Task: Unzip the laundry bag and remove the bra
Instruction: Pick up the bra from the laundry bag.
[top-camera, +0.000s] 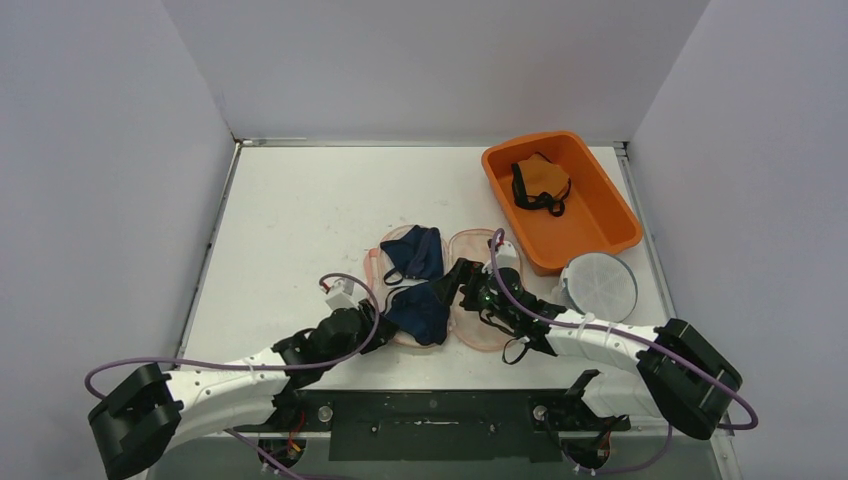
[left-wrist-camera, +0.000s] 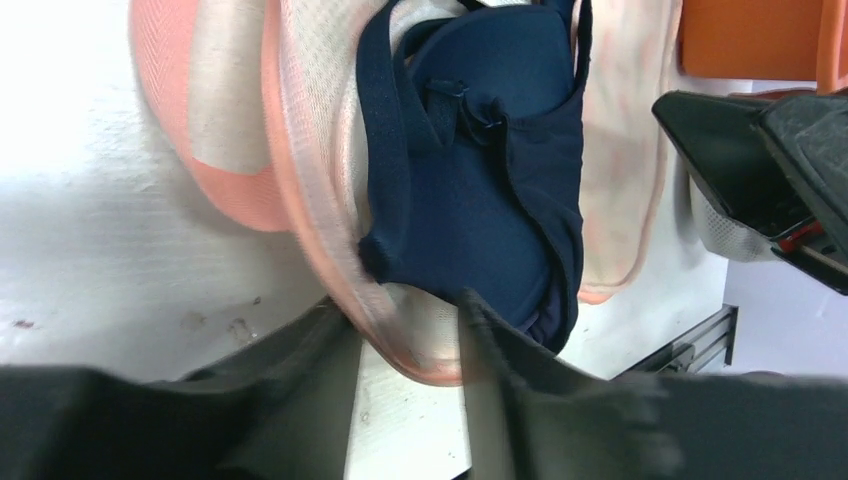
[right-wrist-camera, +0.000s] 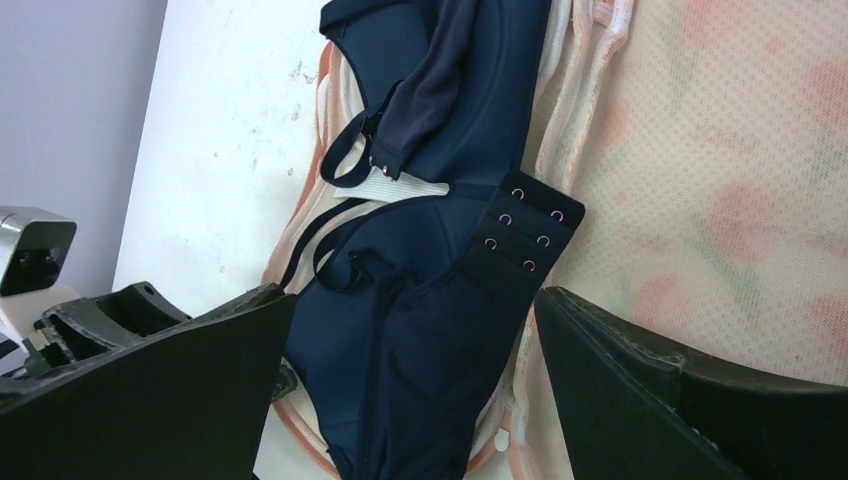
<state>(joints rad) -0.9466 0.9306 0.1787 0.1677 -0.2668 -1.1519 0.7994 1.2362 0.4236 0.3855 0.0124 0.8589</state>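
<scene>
The pink mesh laundry bag (top-camera: 480, 300) lies unzipped and spread flat at the table's middle. A navy bra (top-camera: 420, 305) rests on its left half, with one cup folded up toward the far side. My left gripper (top-camera: 385, 325) comes in from the near left, and its jaws are part open and opening around the bag's pink rim (left-wrist-camera: 420, 350) just below the bra (left-wrist-camera: 480, 200). Reaching in from the right, my right gripper (top-camera: 462, 280) stands open. Its two fingers straddle the bra (right-wrist-camera: 420, 330) and its hook band without touching it, above the bag's mesh (right-wrist-camera: 720, 150).
An orange bin (top-camera: 600, 215) stands at the back right and holds an orange garment with black straps (top-camera: 540, 182). A white round mesh item (top-camera: 600, 285) lies just in front of the bin, close to the right arm.
</scene>
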